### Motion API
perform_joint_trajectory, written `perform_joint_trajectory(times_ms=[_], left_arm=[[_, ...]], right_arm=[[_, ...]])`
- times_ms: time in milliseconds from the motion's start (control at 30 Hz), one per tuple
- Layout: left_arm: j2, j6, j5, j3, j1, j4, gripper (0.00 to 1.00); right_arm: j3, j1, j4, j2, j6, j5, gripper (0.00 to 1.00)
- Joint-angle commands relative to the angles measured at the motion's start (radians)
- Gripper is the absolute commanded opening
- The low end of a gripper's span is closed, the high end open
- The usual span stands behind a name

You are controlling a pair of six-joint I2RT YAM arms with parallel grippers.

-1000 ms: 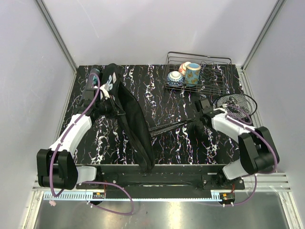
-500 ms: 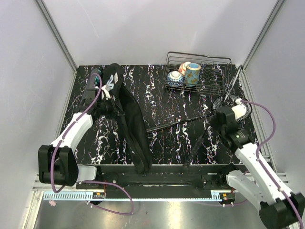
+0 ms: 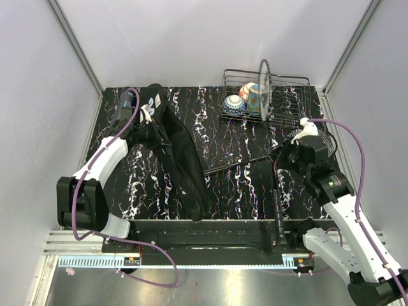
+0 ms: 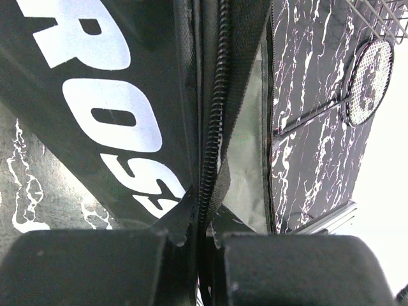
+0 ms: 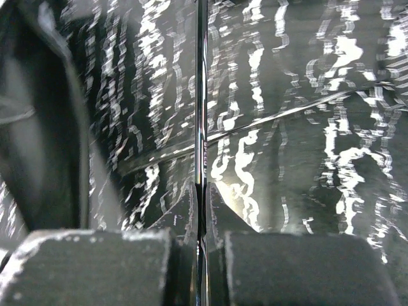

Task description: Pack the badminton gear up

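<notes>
The long black bag (image 3: 182, 159) with white letters (image 4: 95, 115) lies on the left half of the table. My left gripper (image 3: 151, 132) is shut on its zipper edge (image 4: 203, 220), and the opening gapes beside it. My right gripper (image 3: 280, 159) is shut on the thin shaft (image 5: 201, 95) of a black racket. That racket stands tilted up, with its head (image 3: 264, 86) edge-on in front of the basket and its handle (image 3: 278, 217) low near the front edge. A second racket (image 4: 368, 80) lies flat, its shaft (image 3: 236, 166) crossing the table's middle. A dark tube (image 3: 125, 102) lies at the far left.
A wire basket (image 3: 290, 108) with painted cups (image 3: 258, 95) stands at the back right, just behind the raised racket head. White walls close in the table on three sides.
My right arm has swung its racket up from low at the right, so the head now stands before the basket. The left gripper has shifted slightly with the bag's edge.
</notes>
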Motion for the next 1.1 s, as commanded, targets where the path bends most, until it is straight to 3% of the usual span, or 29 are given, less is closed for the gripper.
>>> perform_joint_trajectory(times_ms=[0,200,267,433,600,767,1067], left_arm=[[0.008,0.033,0.004,0.034,-0.001,0.044,0.00],[-0.029,0.060,0.024,-0.019,-0.001,0.135,0.00],[-0.039,0.067,0.028,-0.025,0.000,0.158,0.00],[-0.067,0.077,0.039,-0.065,0.000,0.201,0.00],[-0.085,0.090,0.041,-0.075,-0.001,0.221,0.00],[-0.118,0.102,0.041,-0.104,0.000,0.247,0.00],[-0.170,0.110,0.051,-0.157,-0.012,0.302,0.00]], right_arm=[[0.118,0.029,0.025,0.037,-0.055,-0.260,0.00],[0.160,0.057,0.034,0.112,0.014,-0.549,0.00],[0.135,0.061,0.066,0.158,0.071,-0.709,0.00],[0.074,0.069,0.138,0.163,0.140,-0.885,0.00],[0.045,0.127,0.105,0.210,0.131,-0.919,0.00],[0.037,0.208,0.124,0.315,0.163,-0.814,0.00],[0.129,0.242,0.448,0.548,0.402,-0.679,0.00]])
